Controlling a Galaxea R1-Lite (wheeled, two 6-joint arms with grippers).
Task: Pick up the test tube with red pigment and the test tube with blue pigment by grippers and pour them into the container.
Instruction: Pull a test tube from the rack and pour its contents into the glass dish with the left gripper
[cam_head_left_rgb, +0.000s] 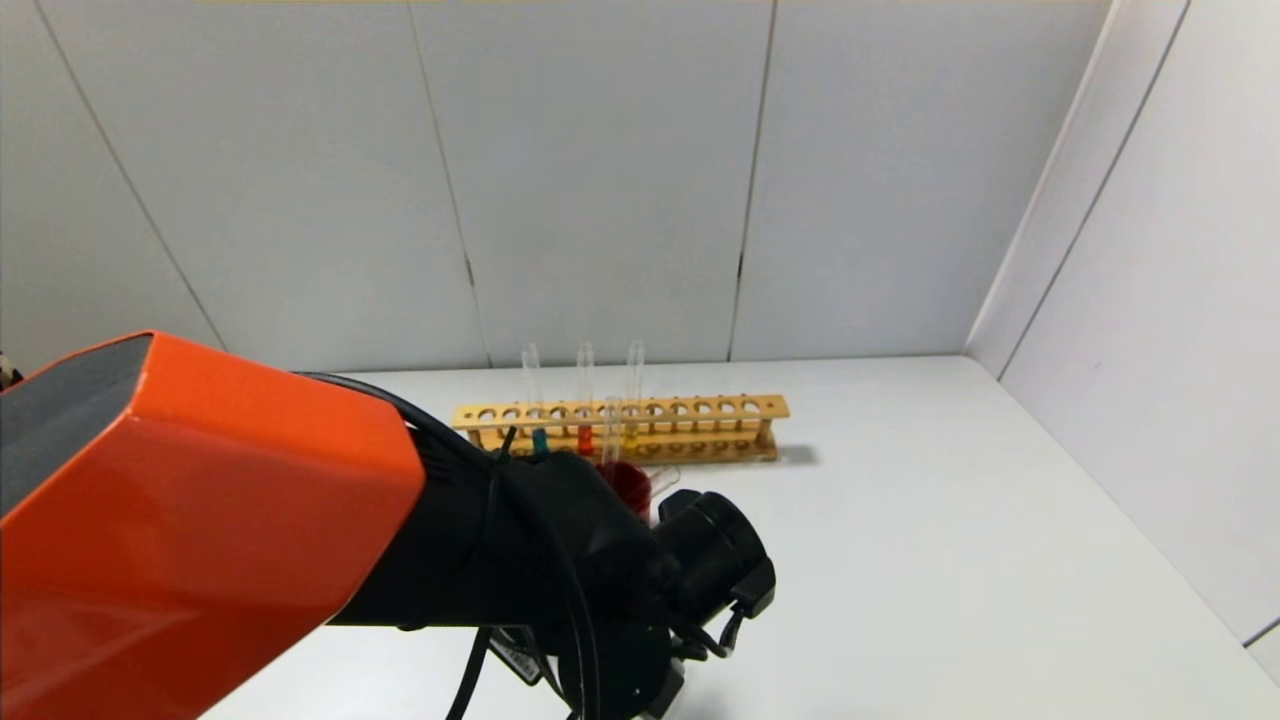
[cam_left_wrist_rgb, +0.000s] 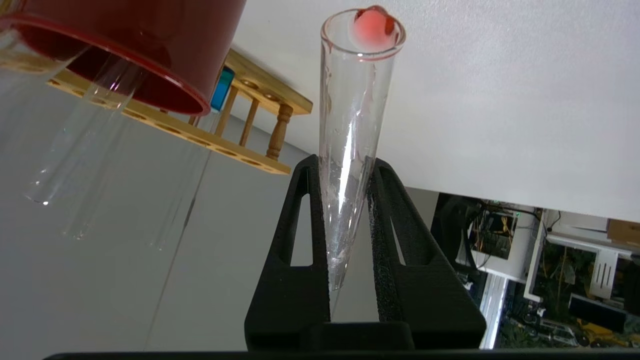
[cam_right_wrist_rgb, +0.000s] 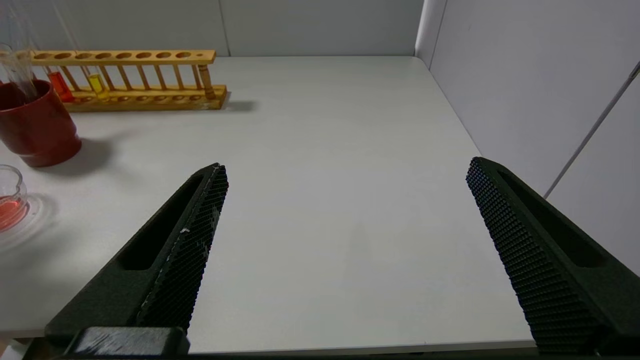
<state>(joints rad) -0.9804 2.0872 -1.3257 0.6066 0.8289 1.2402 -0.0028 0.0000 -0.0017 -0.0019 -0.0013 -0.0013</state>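
Observation:
My left gripper (cam_left_wrist_rgb: 346, 162) is shut on the test tube with red pigment (cam_left_wrist_rgb: 352, 125), gripping it near its rounded bottom. The tube is tipped over and almost empty, with a red drop at its mouth. In the head view the left arm's black wrist (cam_head_left_rgb: 700, 560) hides the gripper. The test tube with blue pigment (cam_head_left_rgb: 540, 440) stands in the wooden rack (cam_head_left_rgb: 700, 410) and also shows in the left wrist view (cam_left_wrist_rgb: 227, 90). The container (cam_right_wrist_rgb: 10, 200) holds red liquid near the table's middle. My right gripper (cam_right_wrist_rgb: 347, 167) is open and empty above the table's front edge.
A dark red cup (cam_right_wrist_rgb: 35, 125) with empty tubes stands between the container and the rack (cam_right_wrist_rgb: 150, 55); it also shows in the head view (cam_head_left_rgb: 628, 485). A deeper red tube (cam_right_wrist_rgb: 60, 85) and a yellow tube (cam_right_wrist_rgb: 97, 85) stand in the rack. White walls close the back and right.

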